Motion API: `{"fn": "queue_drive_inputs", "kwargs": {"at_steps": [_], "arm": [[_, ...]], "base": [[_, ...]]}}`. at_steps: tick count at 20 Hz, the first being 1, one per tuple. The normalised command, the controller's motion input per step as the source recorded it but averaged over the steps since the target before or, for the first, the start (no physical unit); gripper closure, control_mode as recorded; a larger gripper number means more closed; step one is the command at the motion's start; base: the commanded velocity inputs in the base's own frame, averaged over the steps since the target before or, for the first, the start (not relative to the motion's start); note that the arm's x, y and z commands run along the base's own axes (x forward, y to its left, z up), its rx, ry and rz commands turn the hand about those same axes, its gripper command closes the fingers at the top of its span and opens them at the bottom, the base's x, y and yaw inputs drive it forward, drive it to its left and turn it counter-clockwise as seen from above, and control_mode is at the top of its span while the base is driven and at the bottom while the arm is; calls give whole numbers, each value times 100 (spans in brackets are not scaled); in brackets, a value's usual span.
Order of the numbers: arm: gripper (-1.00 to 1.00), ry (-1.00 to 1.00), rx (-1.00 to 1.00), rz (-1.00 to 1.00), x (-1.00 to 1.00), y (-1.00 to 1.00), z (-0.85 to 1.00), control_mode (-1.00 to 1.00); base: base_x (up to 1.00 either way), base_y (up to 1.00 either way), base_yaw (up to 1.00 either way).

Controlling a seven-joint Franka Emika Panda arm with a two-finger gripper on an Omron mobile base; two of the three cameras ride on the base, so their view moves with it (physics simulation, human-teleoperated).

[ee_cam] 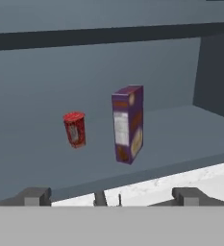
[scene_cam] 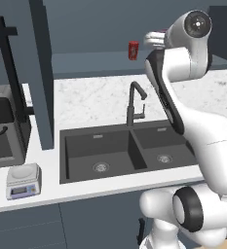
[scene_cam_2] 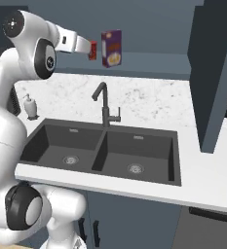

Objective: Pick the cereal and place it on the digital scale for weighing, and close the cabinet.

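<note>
Jaws: spread wide, holding nothing; the two dark tips sit far apart at the bottom of the hand view, gripper (ee_cam: 111, 194) aimed at the cabinet shelf.
Gripper pos: raised above the sink, in front of the open cabinet, short of the cereal, not touching it; seen in right base view (scene_cam_2: 91, 50).
Cereal: purple box (ee_cam: 128, 124), upright on the cabinet shelf, pale label panel on its narrow face; also in right base view (scene_cam_2: 111, 48).
Red can: (ee_cam: 75, 129) on same shelf, just beside the cereal, apart from it; also in left base view (scene_cam: 133, 49).
Cabinet: door (scene_cam: 41, 73) open, swung out over the worktop, long black bar handle (scene_cam: 9, 73) beside it.
Digital scale: (scene_cam: 23, 181) light grey, on the white worktop (scene_cam: 95, 95) near its front edge, left of the sink, plate bare.
Sink: dark double basin (scene_cam: 124, 151) w/ black faucet (scene_cam: 134, 104) behind it.
Soap dispenser: (scene_cam_2: 31, 107) on worktop beside the sink.
</note>
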Motion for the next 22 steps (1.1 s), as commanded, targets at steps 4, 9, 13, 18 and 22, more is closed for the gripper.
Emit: {"fn": "queue_drive_inputs", "kwargs": {"at_steps": [4,9,13,18,22], "arm": [[-100,10,0,0,15,-13,0,-100],[-100,2,0,0,19,-34,-8,-100],[-100,0,0,0,25,-28,-8,-100],[-100,0,-1,-6,33,-13,-4,-100],[-100,5,-3,-10,39,0,0,-100]], "base": [[0,0,0],[0,0,0],[0,0,0],[0,0,0],[0,0,0]]}}
